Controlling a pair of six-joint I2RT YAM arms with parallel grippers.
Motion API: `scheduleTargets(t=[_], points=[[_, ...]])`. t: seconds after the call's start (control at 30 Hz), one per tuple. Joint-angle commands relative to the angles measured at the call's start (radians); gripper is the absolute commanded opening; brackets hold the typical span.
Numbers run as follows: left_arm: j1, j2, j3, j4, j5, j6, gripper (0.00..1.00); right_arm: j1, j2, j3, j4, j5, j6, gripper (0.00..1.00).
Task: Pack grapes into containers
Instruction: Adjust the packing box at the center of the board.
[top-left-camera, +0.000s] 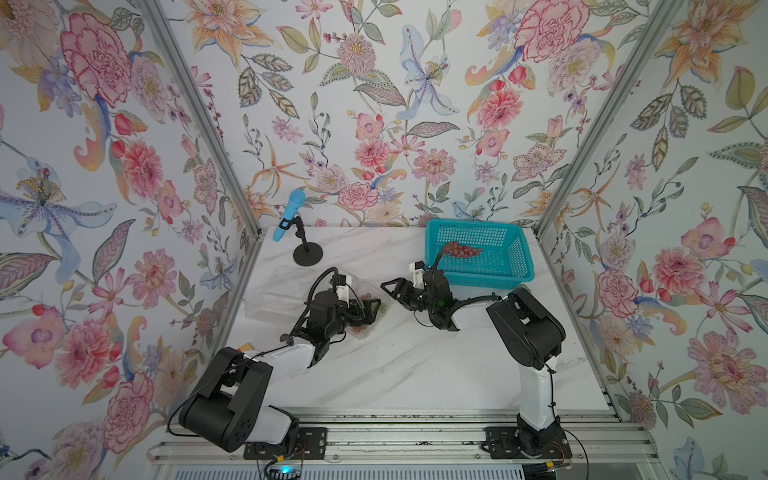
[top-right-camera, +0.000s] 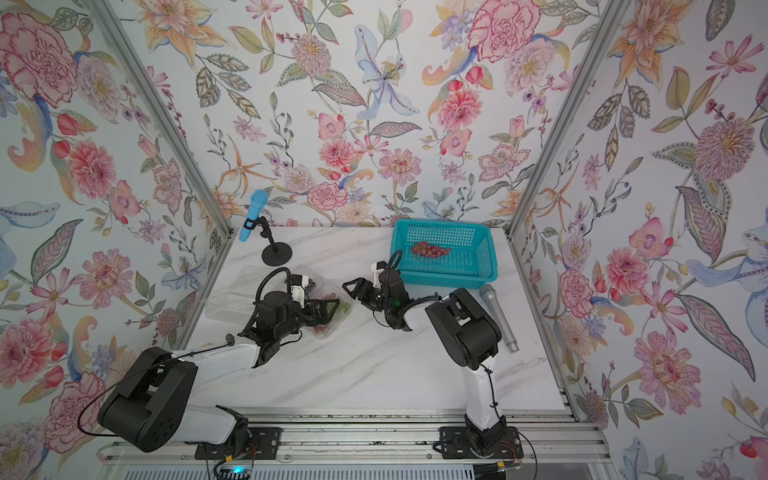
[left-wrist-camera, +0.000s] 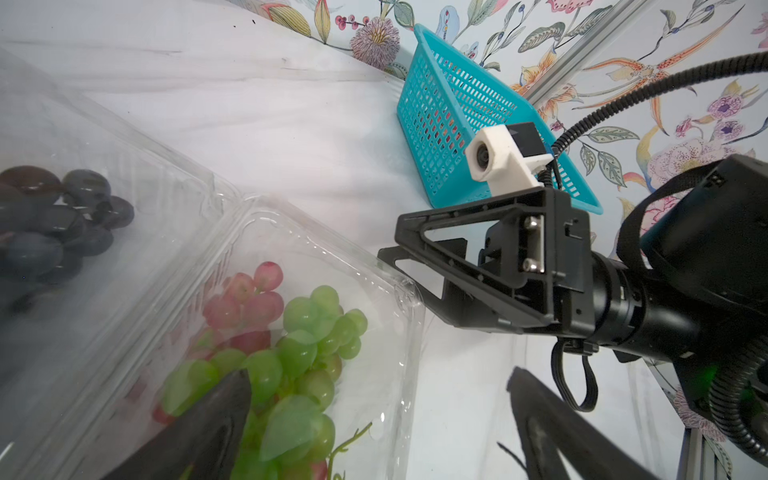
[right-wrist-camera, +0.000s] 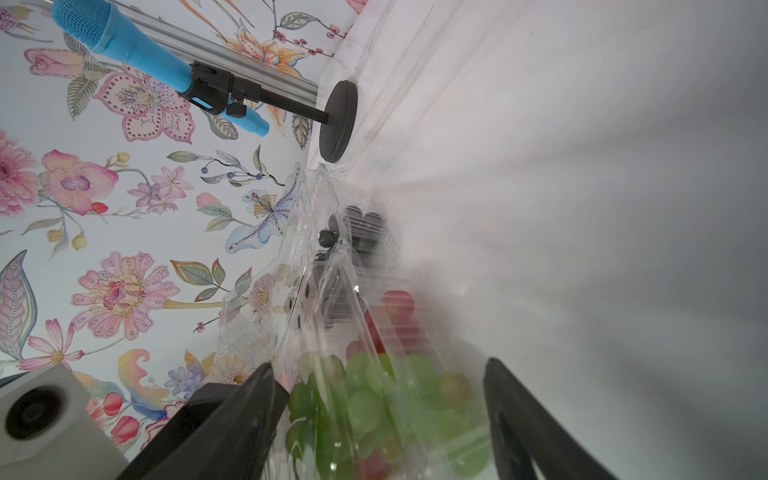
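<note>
A clear container (left-wrist-camera: 399, 374) holds green grapes (left-wrist-camera: 299, 353) and red grapes (left-wrist-camera: 249, 299). My left gripper (left-wrist-camera: 378, 415) hangs open over it, one finger (left-wrist-camera: 208, 424) above the green grapes and the other finger (left-wrist-camera: 552, 428) outside the wall. A second container (left-wrist-camera: 137, 174) beside it holds dark grapes (left-wrist-camera: 54, 224). My right gripper (right-wrist-camera: 384, 399) is open at the first container's end, with the plastic and green grapes (right-wrist-camera: 365, 399) between its fingers; it is seen in a top view (top-left-camera: 386, 289). One red bunch (top-left-camera: 463, 250) lies in the basket.
The teal basket (top-left-camera: 515, 270) stands at the back right. A blue microphone (top-left-camera: 291, 214) on a black stand (top-left-camera: 307, 253) is at the back left, with another clear container (top-left-camera: 270, 297) in front of it. A silver microphone (top-right-camera: 498, 318) lies behind the right arm.
</note>
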Motion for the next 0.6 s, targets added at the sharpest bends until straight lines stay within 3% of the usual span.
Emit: scheduleTargets(t=[0.0,0.23,0.57], points=[[0.008,-0.008,0.024,-0.077,0.004,0.028,1.00,-0.021,-0.069,-0.067,0.047,-0.013,0.013,0.74],[0.006,-0.005,0.021,-0.043,0.015,0.010,1.00,-0.016,-0.111,-0.152,0.069,-0.006,-0.011,0.68],[0.004,0.002,-0.024,-0.006,0.019,-0.006,1.00,-0.017,-0.065,-0.129,0.112,-0.028,0.013,0.58]])
